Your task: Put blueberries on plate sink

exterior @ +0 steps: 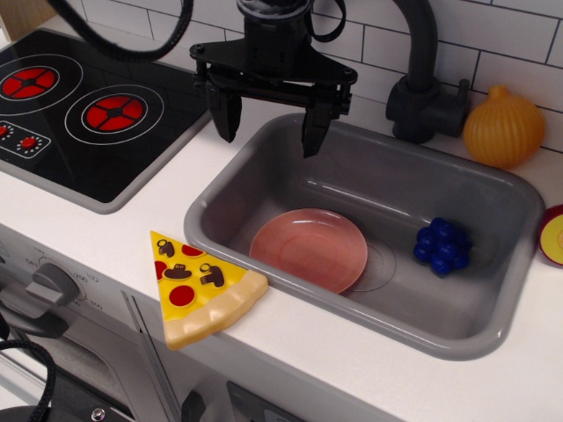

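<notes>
- Gripper (271, 123): black, two-fingered, hanging over the back left corner of the sink; fingers spread wide apart, nothing between them, tips pointing down.
- Sink (493, 330): grey rectangular basin with rounded corners, set into the white counter (352, 378).
- Plate (309, 249): salmon-pink, round and shallow, lying on the sink floor toward the front left, partly covering the circular drain mark.
- Blueberries (442, 245): deep-blue glossy cluster resting on the sink floor at the right side, apart from the plate and well apart from the gripper.
- Pizza slice (199, 286): yellow, on the counter just beside the front left edge of the sink.
- Stovetop (88, 114): black with red burners, left of the sink.
- Faucet (422, 79): dark, behind the sink.
- Onion (503, 127): orange-yellow, on the counter right of the faucet.
</notes>
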{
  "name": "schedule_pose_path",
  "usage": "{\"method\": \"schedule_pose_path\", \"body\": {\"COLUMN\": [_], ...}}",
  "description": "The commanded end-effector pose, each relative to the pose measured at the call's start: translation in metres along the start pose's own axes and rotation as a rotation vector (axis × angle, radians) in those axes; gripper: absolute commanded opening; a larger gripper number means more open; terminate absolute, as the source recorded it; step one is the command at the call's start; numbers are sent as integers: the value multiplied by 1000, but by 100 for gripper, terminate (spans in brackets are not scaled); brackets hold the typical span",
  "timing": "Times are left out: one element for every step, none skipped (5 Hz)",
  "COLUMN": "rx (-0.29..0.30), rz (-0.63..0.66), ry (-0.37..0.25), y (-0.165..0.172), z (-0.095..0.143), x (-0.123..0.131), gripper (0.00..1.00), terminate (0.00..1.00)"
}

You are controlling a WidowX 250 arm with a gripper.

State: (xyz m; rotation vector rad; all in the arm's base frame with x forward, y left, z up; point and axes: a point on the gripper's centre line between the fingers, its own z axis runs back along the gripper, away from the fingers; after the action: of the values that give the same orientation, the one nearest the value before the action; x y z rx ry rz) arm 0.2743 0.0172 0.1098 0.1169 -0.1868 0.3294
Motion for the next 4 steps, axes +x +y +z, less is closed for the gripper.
{"method": "schedule_pose_path", "body": {"rx": [0,-43,-71,-80], "rz": [0,23,65,94], "ry": [0,-38,-62,-85], "y": [0,-40,-79,-108], "z": [0,-6,-6,-15], "x": [0,13,24,24], "gripper": [100,100,100,100], "terminate": [0,0,0,0]}}
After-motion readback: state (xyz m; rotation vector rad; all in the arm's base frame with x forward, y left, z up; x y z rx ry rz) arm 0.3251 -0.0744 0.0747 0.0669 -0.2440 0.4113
